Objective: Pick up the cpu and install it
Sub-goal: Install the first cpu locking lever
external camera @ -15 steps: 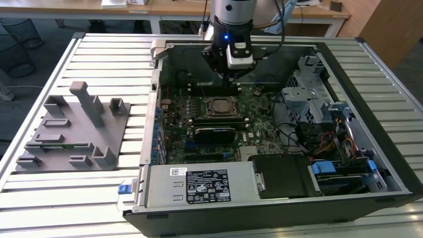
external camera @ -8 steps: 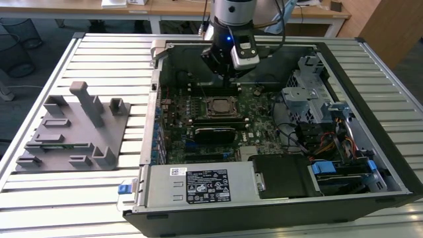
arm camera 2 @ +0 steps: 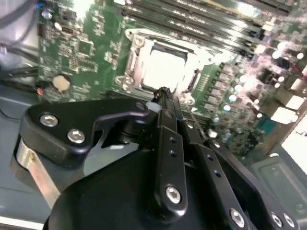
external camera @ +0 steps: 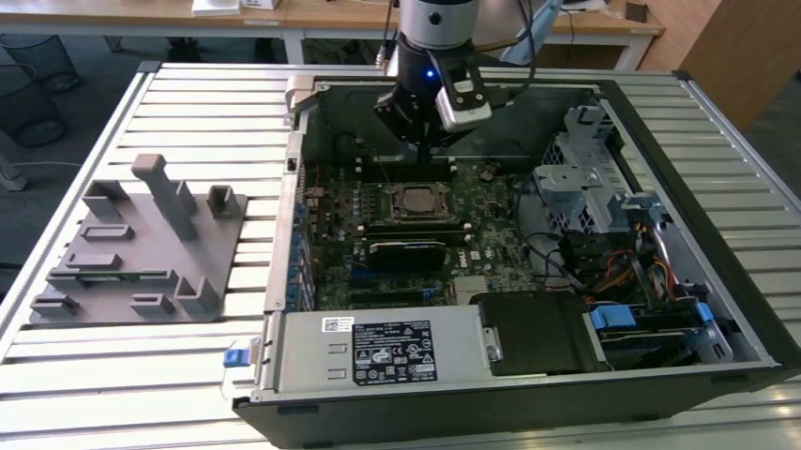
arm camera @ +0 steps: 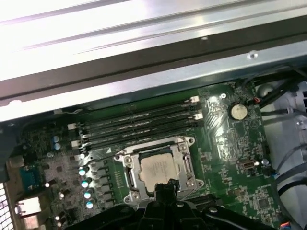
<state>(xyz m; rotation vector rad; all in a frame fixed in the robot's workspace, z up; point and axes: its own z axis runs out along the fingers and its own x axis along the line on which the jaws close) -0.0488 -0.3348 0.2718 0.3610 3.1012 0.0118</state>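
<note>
The cpu (external camera: 411, 202) is a pale silvery square lying flat inside the metal-framed socket (arm camera: 128, 173) in the middle of the green motherboard (external camera: 489, 239). It appears bright in the second wrist view (arm camera 2: 165, 67) and tan-grey in the first wrist view (arm camera: 158, 167). My gripper (external camera: 426, 150) hangs inside the open computer case, above the far side of the socket in the exterior view. Its black fingers (arm camera 2: 165, 143) come together at one tip (arm camera 2: 163, 92) with nothing between them, just off the chip's edge.
A grey fixture tray (external camera: 138, 244) with upright blocks sits on the slatted table at the exterior view's left. Inside the case are memory slots (arm camera: 139, 122), a power supply (external camera: 375, 352), a drive cage (external camera: 588, 187), cables (external camera: 626, 272) and the case's metal walls (arm camera: 144, 72).
</note>
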